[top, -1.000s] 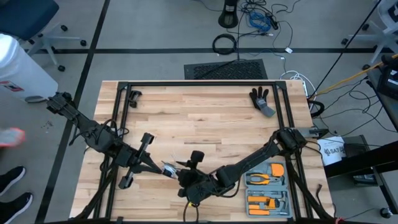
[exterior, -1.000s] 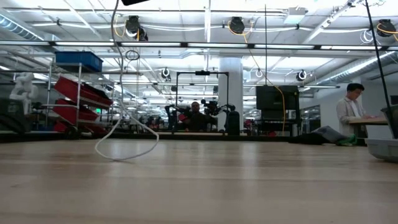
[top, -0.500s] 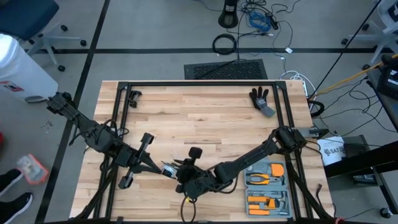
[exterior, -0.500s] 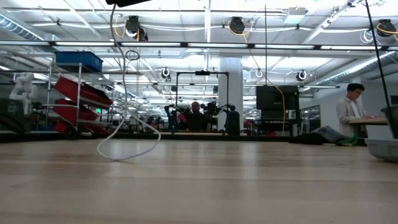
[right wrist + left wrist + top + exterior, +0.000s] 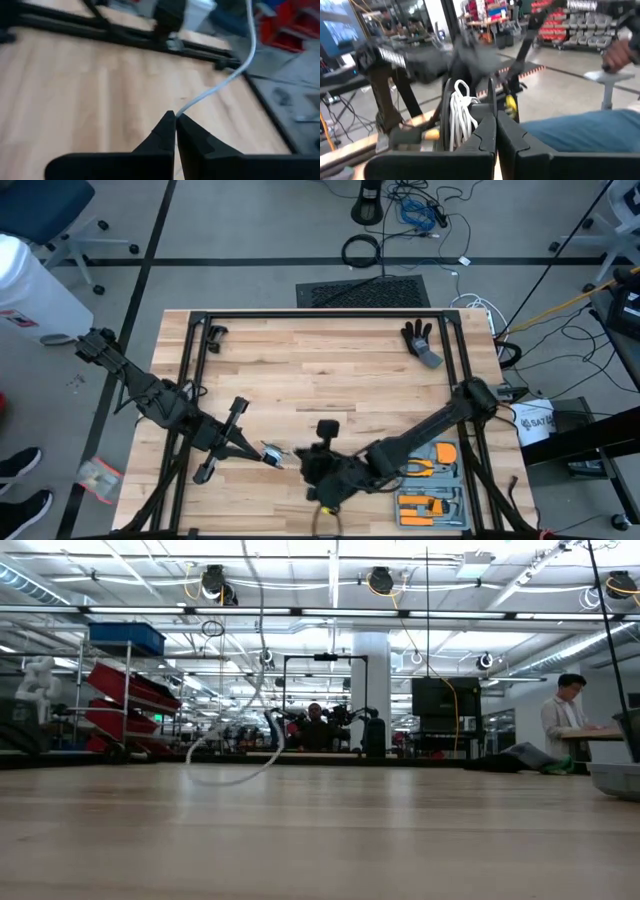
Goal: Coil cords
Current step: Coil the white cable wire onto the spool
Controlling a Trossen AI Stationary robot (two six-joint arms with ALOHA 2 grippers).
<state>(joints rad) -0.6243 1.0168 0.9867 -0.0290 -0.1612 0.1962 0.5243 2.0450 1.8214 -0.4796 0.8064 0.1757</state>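
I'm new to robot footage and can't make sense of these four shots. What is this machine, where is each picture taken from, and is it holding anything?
It is a two-armed robot at a wooden table. One picture looks straight down from above, one looks level across the tabletop, and two come from cameras on the arms' wrists.

From above, both arms meet near the table's front edge. The left gripper is shut on a black reel with white cord wound around it, which shows in the left wrist view. The right gripper is shut on the free stretch of the same cord, running away from its fingertips. In the level view that cord hangs in a loop just above the table.

Also there: a black glove at the far right and an orange tool set at the near right.
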